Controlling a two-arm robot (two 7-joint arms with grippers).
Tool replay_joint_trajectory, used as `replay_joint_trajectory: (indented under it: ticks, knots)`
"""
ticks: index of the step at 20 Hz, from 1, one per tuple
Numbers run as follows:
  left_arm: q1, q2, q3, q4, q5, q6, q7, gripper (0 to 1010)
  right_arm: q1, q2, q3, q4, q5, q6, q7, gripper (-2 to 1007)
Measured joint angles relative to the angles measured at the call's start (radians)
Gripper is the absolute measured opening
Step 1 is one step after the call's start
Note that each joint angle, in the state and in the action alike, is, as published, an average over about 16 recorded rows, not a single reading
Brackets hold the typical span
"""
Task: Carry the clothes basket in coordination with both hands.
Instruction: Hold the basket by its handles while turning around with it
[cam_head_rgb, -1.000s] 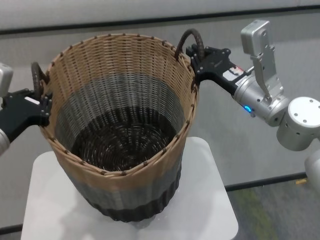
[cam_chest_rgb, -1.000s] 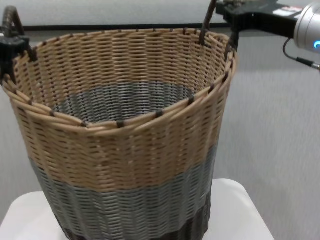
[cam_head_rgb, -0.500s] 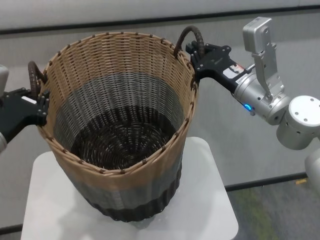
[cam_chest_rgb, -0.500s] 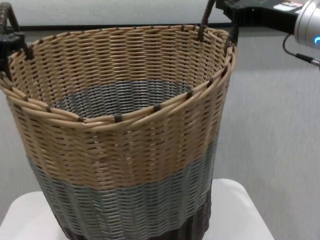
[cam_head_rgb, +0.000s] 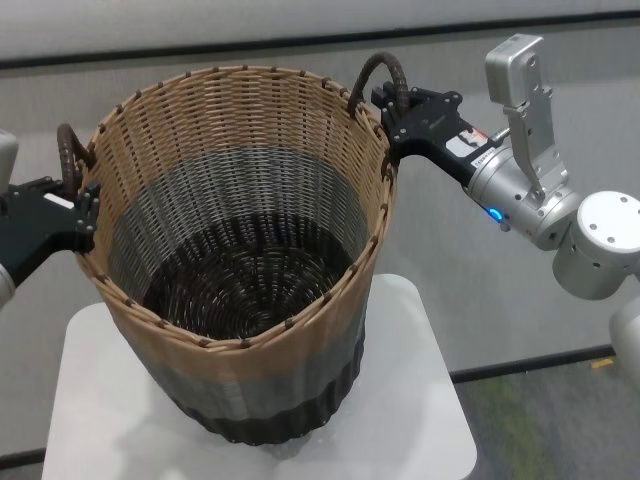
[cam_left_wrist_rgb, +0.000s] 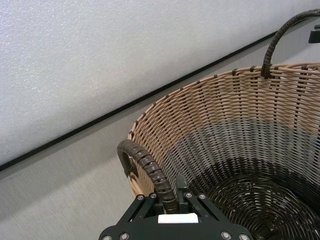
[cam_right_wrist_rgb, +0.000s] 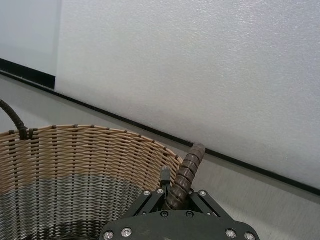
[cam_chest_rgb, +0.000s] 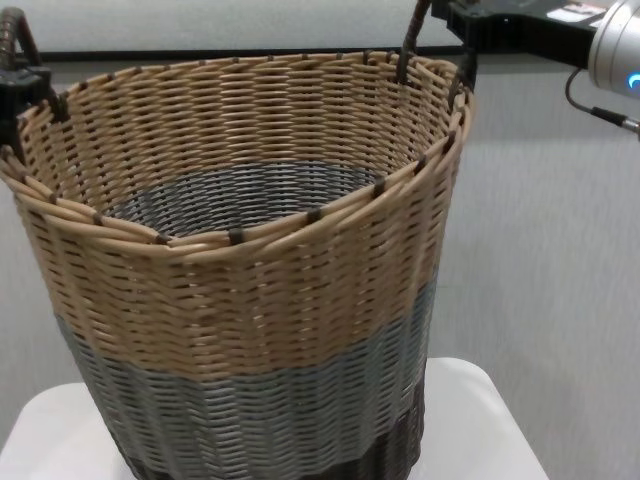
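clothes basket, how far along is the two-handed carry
Done: both handles are gripped. The left gripper is shut on the left handle, and the right gripper is shut on the right handle. In hand: the clothes basket is between them at the white table; whether its base has cleared the top cannot be told. Left: carrying it away and setting it down.

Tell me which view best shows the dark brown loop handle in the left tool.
Left wrist view: the dark brown loop handle arches up close, clamped in the left tool. Head view shows it small at the tan-and-grey wicker basket rim; chest view crops it; right wrist view shows only its far arc.
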Motion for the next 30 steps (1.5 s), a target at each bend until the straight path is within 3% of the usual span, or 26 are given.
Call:
replay_joint_trajectory:
  ticks: [30]
  knots:
    - [-0.002,0.001,0.003,0.003,-0.003,0.0,0.001,165,0.0,0.0,0.0,0.001,-0.001,0.002,0.0,76]
